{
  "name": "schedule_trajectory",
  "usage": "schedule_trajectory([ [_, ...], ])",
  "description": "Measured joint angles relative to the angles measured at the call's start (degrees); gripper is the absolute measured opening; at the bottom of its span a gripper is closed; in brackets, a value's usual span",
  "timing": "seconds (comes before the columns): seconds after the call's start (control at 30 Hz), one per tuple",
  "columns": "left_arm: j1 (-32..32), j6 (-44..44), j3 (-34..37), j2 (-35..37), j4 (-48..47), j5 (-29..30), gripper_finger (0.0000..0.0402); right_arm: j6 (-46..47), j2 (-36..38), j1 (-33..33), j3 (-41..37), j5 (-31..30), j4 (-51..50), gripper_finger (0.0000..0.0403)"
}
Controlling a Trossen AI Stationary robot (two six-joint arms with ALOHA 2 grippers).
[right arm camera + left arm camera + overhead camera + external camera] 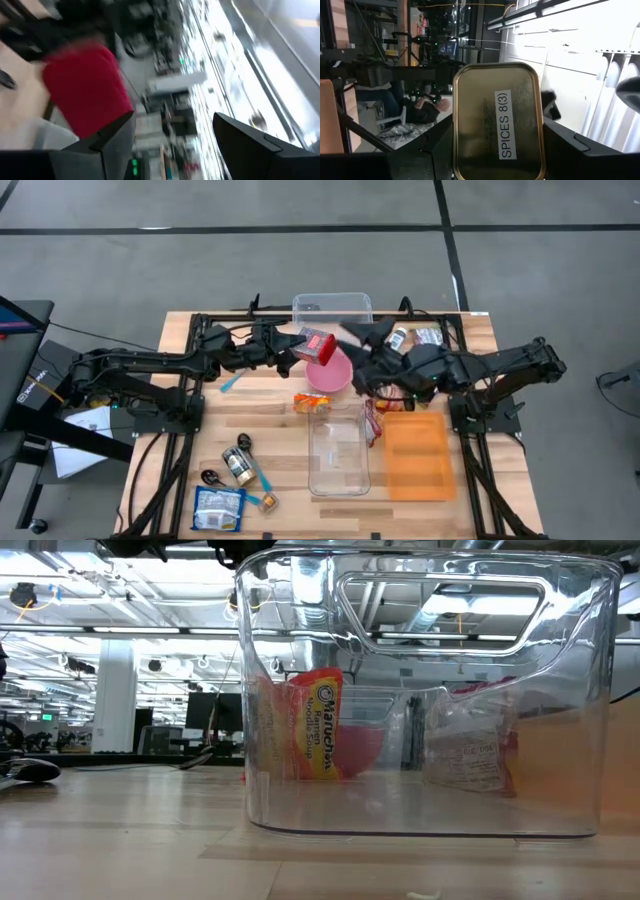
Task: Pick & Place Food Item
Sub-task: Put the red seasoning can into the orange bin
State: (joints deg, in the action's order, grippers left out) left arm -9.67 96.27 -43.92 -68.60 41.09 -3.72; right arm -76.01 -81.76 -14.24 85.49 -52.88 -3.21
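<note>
Left gripper [495, 150] is clamped on a red rectangular spice tin with a gold metal base [496, 120], held tilted high above the pink round bowl [330, 374], probably for a handover or drop. Right gripper [352, 348], just past the tin, is seen open-jawed.

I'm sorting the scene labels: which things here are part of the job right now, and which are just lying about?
In the job:
- red spice tin with a gold base, held by the left tool
- pink plastic bowl beneath it
- right tool, open, nearby

Lying about:
- clear plastic bin
- flat orange lid
- orange ramen packet
- blue-and-white food pouch
</note>
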Motion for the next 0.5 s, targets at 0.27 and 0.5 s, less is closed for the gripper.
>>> schedule_trajectory([
  [0.27, -0.02, -1.49, 0.00, 0.00, -0.23, 0.34, 0.0210, -1.79, 0.04, -2.31, 0.02, -3.53, 4.02, 0.0260],
  [0.5, -0.02, -2.67, 0.00, 0.00, -0.27, 0.71, 0.0210, -1.98, 0.04, -2.99, 0.02, -3.57, 4.50, 0.0260],
])
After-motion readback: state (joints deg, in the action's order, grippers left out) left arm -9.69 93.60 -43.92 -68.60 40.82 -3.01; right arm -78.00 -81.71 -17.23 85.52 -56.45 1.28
